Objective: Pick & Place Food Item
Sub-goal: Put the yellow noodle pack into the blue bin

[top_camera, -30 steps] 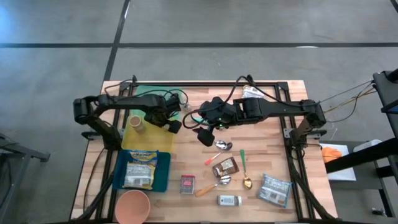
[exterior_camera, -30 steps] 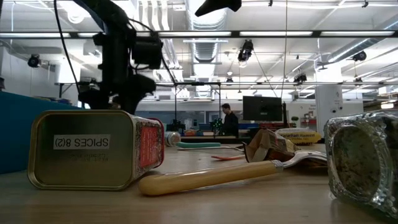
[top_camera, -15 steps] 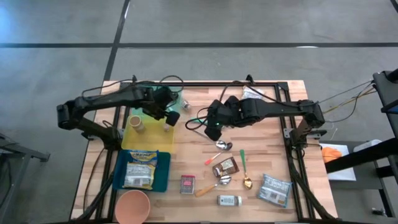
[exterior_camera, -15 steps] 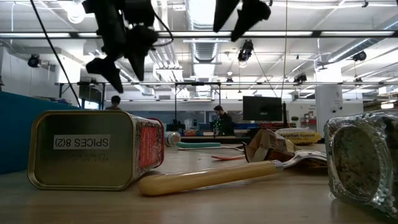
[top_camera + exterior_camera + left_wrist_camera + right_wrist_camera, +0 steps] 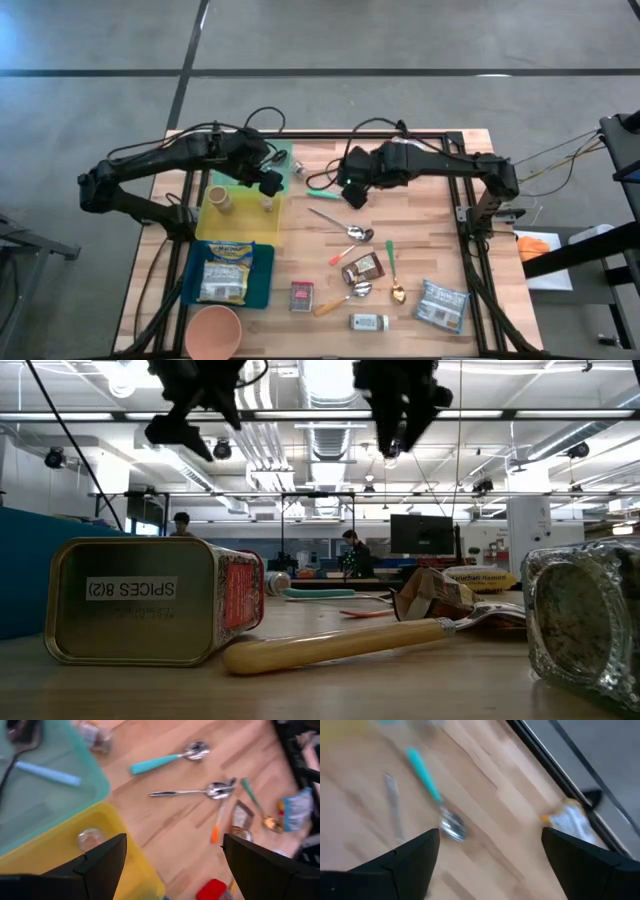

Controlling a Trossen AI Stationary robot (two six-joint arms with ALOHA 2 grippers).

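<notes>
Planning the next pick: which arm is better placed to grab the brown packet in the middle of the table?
Probably the right. The right gripper hangs open above the table's middle, closer to the brown packet. The left gripper, also open, sits over the yellow tray, farther away.

You are in a big open lab or workshop hall: exposed ducts [image 5: 318, 382] and strip lights [image 5: 520, 415] overhead, a monitor [image 5: 420, 533] on far benches, people [image 5: 351, 552] standing there, and a bare concrete floor [image 5: 400, 40] around your wooden table [image 5: 430, 225].
</notes>
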